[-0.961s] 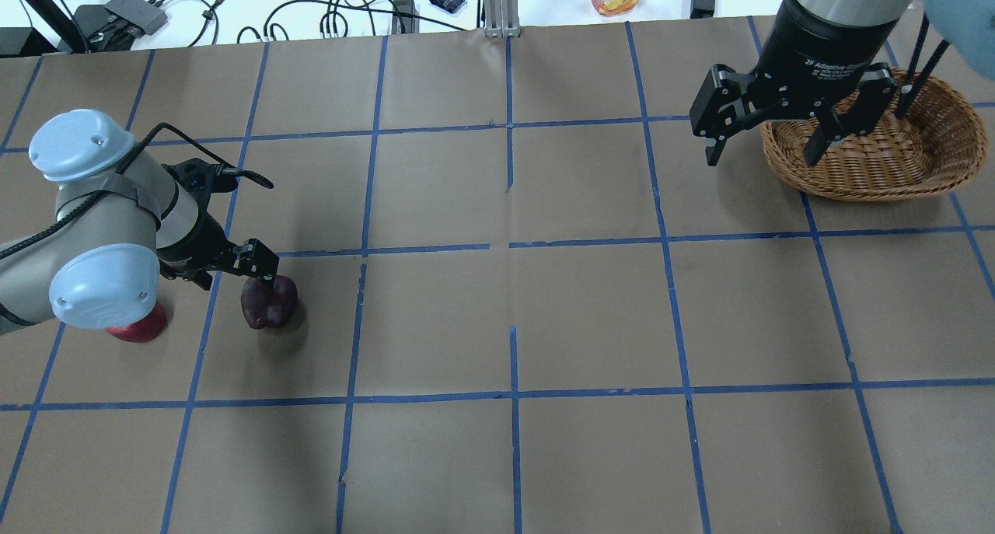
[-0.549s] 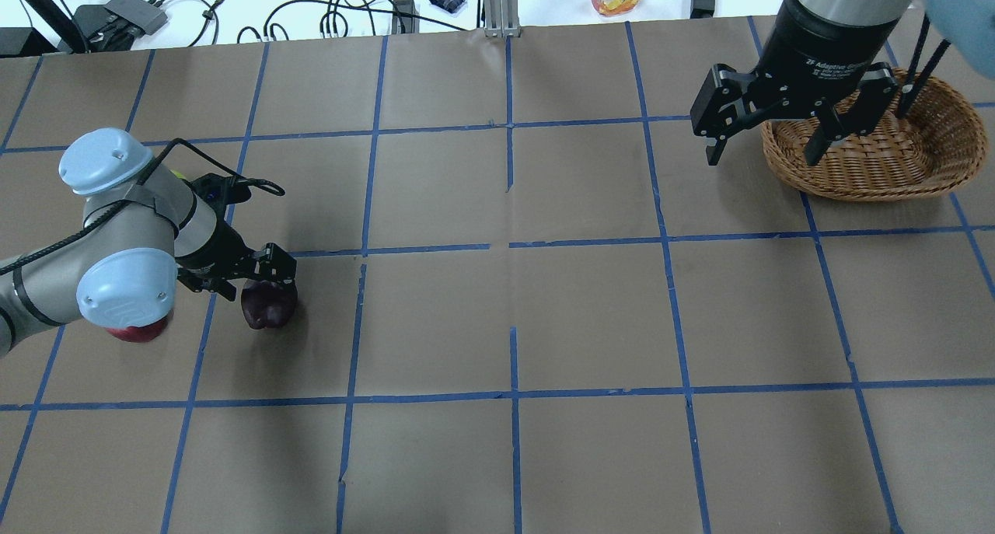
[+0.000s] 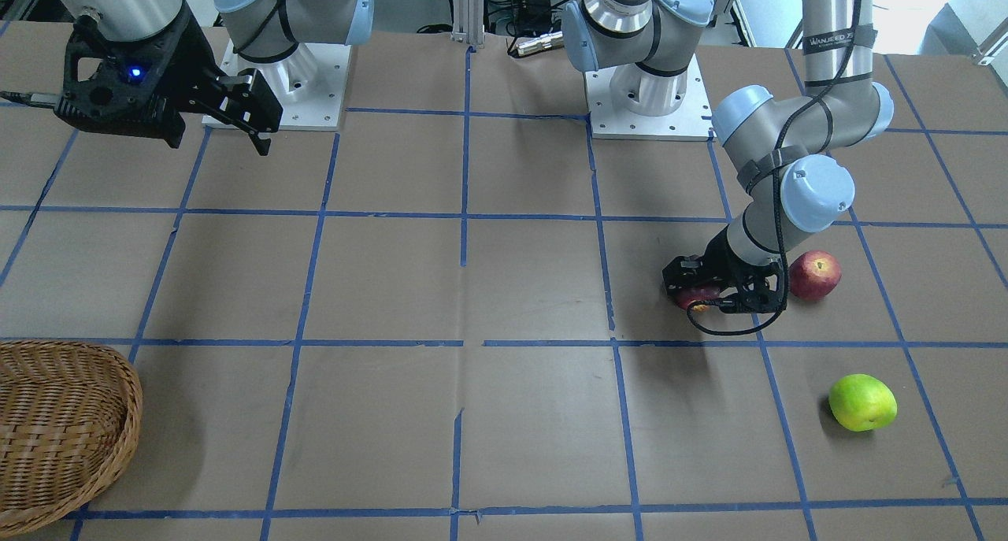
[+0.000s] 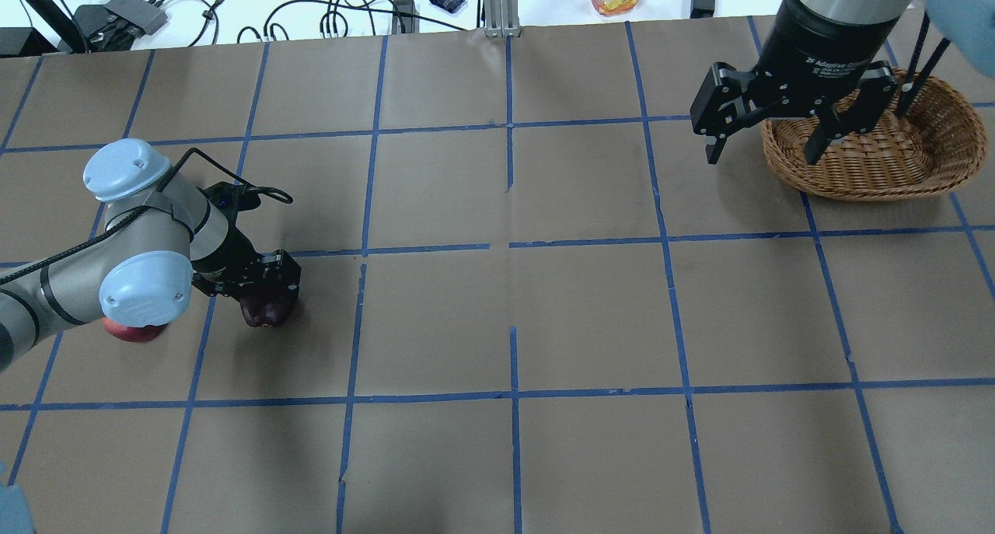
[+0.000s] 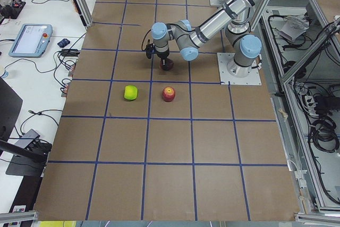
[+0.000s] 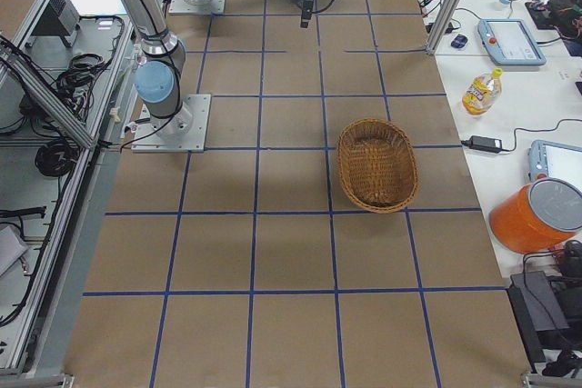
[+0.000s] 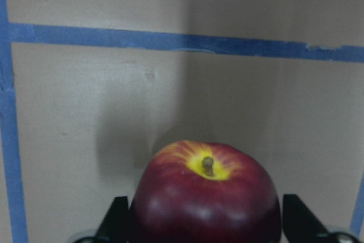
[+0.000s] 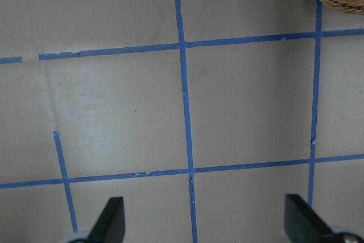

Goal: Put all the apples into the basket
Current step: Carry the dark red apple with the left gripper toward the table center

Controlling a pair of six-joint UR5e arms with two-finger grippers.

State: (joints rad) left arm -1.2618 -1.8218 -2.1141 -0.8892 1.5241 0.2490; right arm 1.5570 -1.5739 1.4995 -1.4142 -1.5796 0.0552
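Lowered further, left gripper [image 4: 264,294] straddles maroon apple [image 7: 206,197], jaws spread wide.

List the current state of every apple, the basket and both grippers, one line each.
dark maroon apple: on the table, stem up, between the left gripper's fingers, not lifted.
red apple: on the table, free.
yellow-green apple: on the table, free, apart from the others.
basket: upright, empty.
left gripper: open, lowered around the maroon apple.
right gripper: open, empty, raised over bare table, away from the basket.
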